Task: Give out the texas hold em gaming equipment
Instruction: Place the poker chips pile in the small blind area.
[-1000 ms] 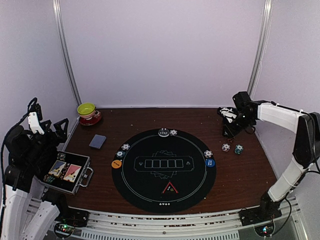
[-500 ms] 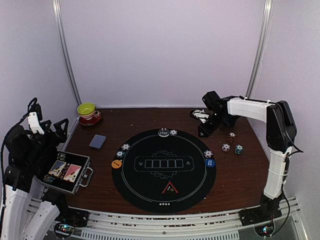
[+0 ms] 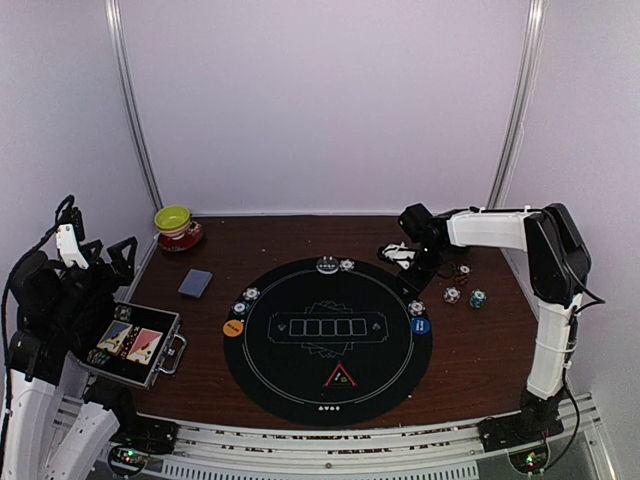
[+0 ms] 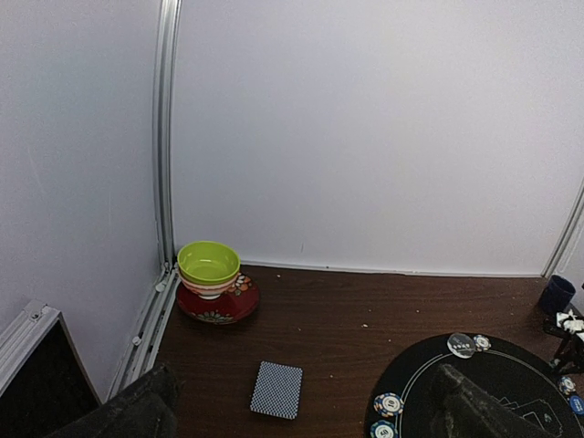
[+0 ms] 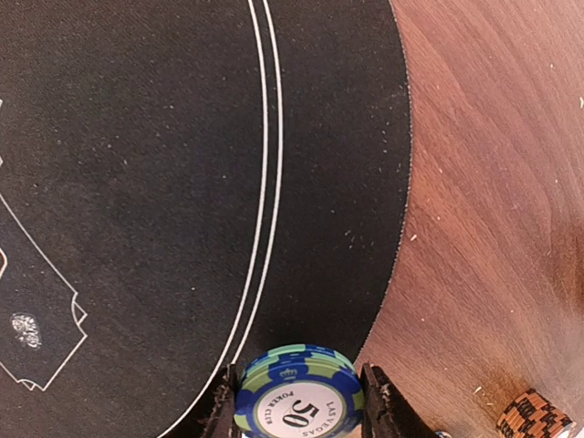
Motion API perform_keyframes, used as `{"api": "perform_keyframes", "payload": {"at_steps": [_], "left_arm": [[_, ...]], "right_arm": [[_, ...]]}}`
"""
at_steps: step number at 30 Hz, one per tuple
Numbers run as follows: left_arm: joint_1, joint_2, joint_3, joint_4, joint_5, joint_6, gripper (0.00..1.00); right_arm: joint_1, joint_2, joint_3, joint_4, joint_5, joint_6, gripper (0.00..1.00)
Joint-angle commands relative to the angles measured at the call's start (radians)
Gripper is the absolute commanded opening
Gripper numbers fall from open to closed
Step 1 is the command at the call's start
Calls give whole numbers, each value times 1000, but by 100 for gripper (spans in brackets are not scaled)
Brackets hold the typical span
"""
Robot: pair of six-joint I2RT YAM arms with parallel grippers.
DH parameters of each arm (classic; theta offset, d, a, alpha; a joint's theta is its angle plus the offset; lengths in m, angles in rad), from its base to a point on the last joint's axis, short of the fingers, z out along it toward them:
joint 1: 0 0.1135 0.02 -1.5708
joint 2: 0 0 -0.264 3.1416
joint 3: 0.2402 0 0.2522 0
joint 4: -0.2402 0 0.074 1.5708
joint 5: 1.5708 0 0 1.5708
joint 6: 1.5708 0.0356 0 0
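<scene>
**Chip pinched by its rim over the mat's edge**

The right end effector (image 5: 297, 412) is partly closed on a blue-and-green striped poker chip (image 5: 297, 388) marked "50". One finger presses each side of the rim and the printed face is turned toward the wrist camera. The chip hangs above the right-hand border of the round black mat (image 5: 137, 182), just where the felt meets the brown tabletop (image 5: 493, 182). A brown-striped chip (image 5: 529, 416) lies on the wood close by.

A chip like this is probably light, hard and smooth at the rim. Gripping it across its width, as here, suits it, but it could swivel or slip between the pads if the hold loosens. It does not look fragile, so a short drop onto the felt should do no harm. It may roll if it lands on edge.

The left end effector (image 3: 97, 250) sits at the near left with its fingers spread wide, holding nothing. The card deck (image 4: 276, 390) lies face down on the tabletop ahead of it, untouched.
</scene>
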Motion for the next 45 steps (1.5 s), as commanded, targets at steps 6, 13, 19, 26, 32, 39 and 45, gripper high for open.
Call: {"api": "perform_keyframes", "payload": {"at_steps": [6,13,19,26,32,39,45], "left_arm": [[9,-8,0,41,3,6,98],[9,-5,0,40,3,6,98],[9,-7,0,41,3,6,98],[9,-9,0,41,3,6,98],[9,-10,0,41,3,6,98],[9,-11,0,40,4,5,98],[8,-11,0,40,5,6,98]], "right_arm": [[-4,29,-14,49,26,-8,31],[-4,43,-12,45,29,-8,31],[-3,47,-15,39,26,-14,31],[-3,56,-15,33,27,-17,33],[-3,55,-14,22,24,-20,34],[-3,51,-15,18,24,-25,37],[-3,41,-14,15,21,-25,44]]}}
